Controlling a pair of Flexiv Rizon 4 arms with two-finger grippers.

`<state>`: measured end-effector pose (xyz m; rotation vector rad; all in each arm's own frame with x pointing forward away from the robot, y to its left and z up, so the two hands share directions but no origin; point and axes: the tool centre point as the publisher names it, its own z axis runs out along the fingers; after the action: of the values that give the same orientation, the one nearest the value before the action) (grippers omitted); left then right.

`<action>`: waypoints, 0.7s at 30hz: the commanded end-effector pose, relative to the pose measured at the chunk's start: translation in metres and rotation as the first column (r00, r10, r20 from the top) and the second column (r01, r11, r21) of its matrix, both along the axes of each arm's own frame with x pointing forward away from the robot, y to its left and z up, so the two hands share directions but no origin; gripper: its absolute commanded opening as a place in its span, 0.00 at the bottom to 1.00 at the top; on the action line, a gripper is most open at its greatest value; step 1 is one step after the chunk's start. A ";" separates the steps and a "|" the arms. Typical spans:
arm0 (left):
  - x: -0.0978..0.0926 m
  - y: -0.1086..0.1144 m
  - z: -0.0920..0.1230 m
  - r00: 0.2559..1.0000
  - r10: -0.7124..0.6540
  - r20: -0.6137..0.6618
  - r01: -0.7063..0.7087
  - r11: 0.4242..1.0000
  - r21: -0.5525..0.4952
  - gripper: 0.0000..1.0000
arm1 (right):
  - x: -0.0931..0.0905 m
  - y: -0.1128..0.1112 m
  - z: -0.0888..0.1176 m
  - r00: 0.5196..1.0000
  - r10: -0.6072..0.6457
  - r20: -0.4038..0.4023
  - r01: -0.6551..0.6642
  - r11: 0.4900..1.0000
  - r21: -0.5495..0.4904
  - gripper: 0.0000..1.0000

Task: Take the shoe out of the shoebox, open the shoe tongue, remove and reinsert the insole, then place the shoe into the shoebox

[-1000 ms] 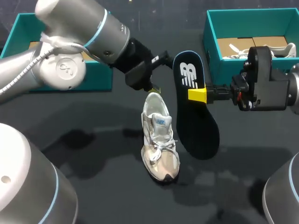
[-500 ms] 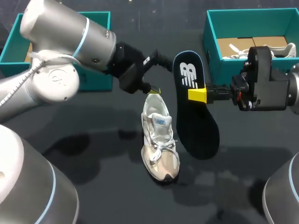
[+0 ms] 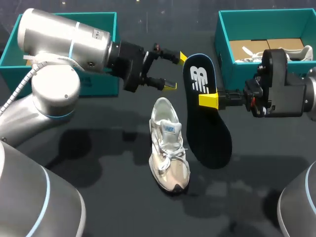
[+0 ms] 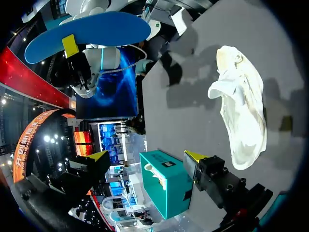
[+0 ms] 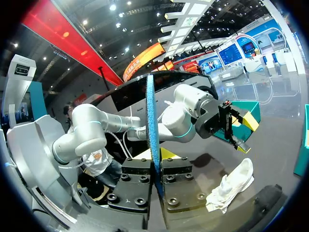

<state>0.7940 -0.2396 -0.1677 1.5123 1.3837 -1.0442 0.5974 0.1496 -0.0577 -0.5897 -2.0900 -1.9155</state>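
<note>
Tabletop [image 3: 98, 192] carries shoe [image 3: 169, 148] near spread left claw [image 3: 176, 71]; right claw [image 3: 209, 100] pinches insole [image 3: 210, 140].

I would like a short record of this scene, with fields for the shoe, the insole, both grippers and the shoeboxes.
shoe: pale beige lace-up sneaker, upright on the black table
insole: dark foam insole with blue edge, held in the air beside the sneaker
right gripper: shut on the insole
left gripper: open, empty, raised behind the sneaker's heel
shoeboxes: left teal shoebox; right teal shoebox, with a second pale shoe inside
</note>
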 end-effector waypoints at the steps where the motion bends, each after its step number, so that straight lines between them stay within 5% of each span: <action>1: -0.006 0.006 0.002 0.999 0.030 -0.011 -0.031 0.994 -0.105 1.00 | -0.002 0.001 -0.001 1.000 -0.004 0.001 0.004 1.000 0.000 0.00; 21: -0.002 0.013 0.026 0.997 0.041 -0.066 -0.056 0.966 -0.253 1.00 | -0.002 0.001 -0.001 1.000 -0.004 0.001 0.004 1.000 0.000 0.00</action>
<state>0.7918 -0.2248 -0.1432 1.2602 1.2674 -1.1947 0.5974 0.1496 -0.0577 -0.5897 -2.0899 -1.9155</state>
